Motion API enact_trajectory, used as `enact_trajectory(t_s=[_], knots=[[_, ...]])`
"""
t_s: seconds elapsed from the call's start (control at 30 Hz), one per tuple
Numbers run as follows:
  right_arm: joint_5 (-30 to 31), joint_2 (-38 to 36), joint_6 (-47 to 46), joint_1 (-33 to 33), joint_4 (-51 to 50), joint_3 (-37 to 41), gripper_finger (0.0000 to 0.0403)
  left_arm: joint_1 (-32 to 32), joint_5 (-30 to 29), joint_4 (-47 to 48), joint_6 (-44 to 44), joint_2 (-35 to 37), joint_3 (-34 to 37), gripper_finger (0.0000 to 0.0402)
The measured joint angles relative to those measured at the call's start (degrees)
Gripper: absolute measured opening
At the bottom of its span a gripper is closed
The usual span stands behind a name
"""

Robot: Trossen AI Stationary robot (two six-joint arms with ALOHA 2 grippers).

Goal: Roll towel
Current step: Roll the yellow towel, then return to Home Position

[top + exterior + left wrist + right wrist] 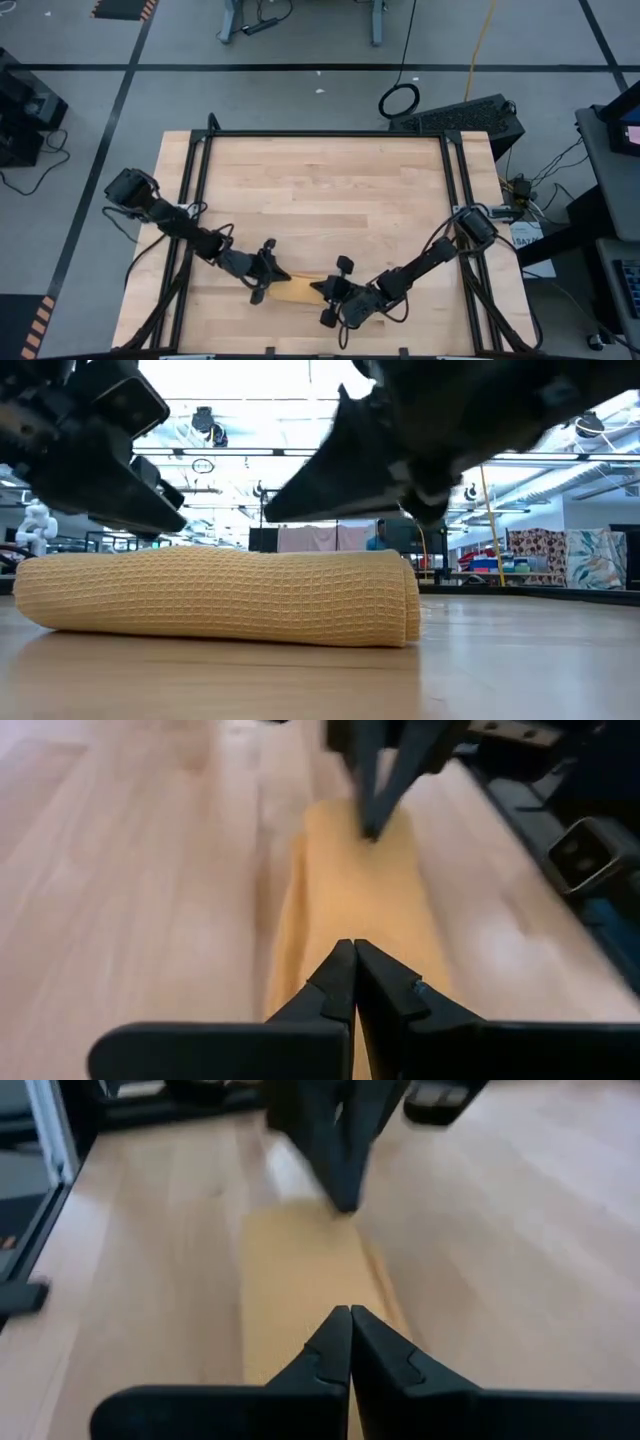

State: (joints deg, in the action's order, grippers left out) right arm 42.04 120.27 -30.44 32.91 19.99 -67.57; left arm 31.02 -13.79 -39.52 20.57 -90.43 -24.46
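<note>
Mustard-yellow towel [225, 598] lies rolled near the wooden table's [330, 190] front edge, left gripper [354, 948] and right gripper [350, 1314] both pinched closed, empty, over its opposite ends.

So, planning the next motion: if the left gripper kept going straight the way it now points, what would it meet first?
Probably the rolled mustard-yellow cloth towel, which stretches ahead of the shut left gripper; beyond it, the right gripper at the far end. Height above the towel is unclear.
</note>
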Motion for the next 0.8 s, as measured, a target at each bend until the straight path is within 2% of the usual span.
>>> enact_trajectory(t_s=[0.27, 0.4, 0.6, 0.8], knots=[[3.1, 3.7, -7.6, 1.6, -3.4, -0.1, 0.0, 2.6, -3.6, -0.7, 0.5, -0.4, 1.6, 0.0011], [3.3, 3.5, -8.9, 1.6, -3.5, -0.1, 0.0, 4.0, -4.6, -4.4, -0.5, -0.3, 1.6, 0.0011], [0.8, -6.3, 2.4, 1.6, -5.2, -0.1, 0.0, 4.2, -6.3, -7.7, -2.3, 0.6, 1.5, 0.0011], [1.5, -19.4, 17.1, 2.4, -18.1, -0.1, 0.0, 3.6, -10.6, -7.5, -7.8, 6.3, 1.5, 0.0011]])
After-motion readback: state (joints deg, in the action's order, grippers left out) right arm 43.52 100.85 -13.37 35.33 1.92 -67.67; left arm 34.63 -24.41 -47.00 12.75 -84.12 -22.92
